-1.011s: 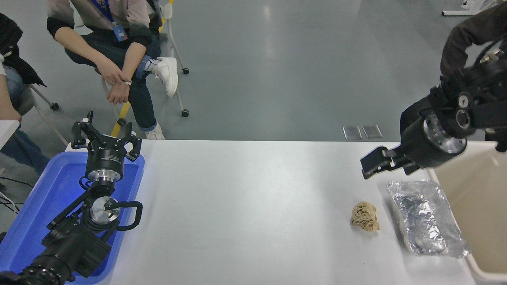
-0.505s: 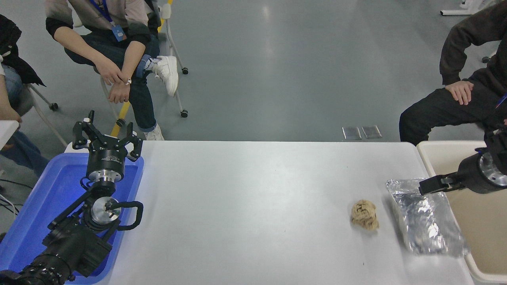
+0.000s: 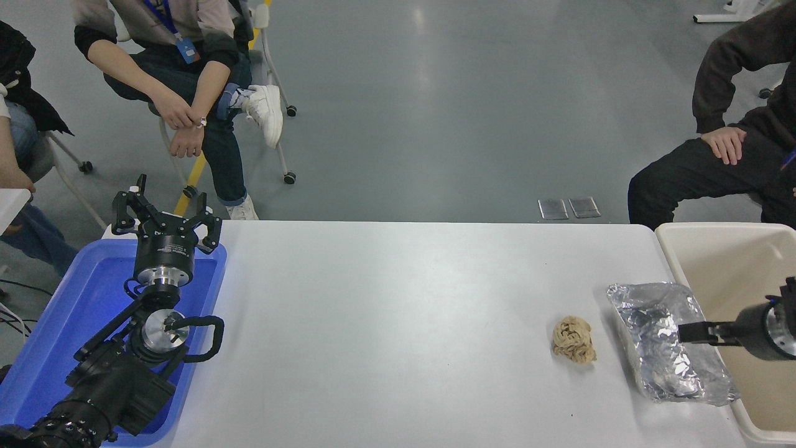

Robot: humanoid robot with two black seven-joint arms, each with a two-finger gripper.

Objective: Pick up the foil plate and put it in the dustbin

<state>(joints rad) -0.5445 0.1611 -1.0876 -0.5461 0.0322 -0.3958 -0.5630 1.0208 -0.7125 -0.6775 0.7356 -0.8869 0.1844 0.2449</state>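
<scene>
Lower now than before, the right claw (image 3: 684, 332) pokes in from the right edge over the foil plate (image 3: 668, 342); I cannot tell if it grips. That plate lies on the white counter (image 3: 398, 323), touching the dustbin (image 3: 727, 261). A paper ball (image 3: 574, 339) sits nearby. Far left, the left claw (image 3: 166, 214) hangs spread wide above a blue tray (image 3: 56, 323).

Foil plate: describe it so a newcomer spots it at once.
Go to the white table's right end, where the cream dustbin stands. The foil plate lies along the bin's near-left rim, with the right gripper at its right edge. It is shiny crinkled silver, unlike the small tan paper ball to its left.
</scene>
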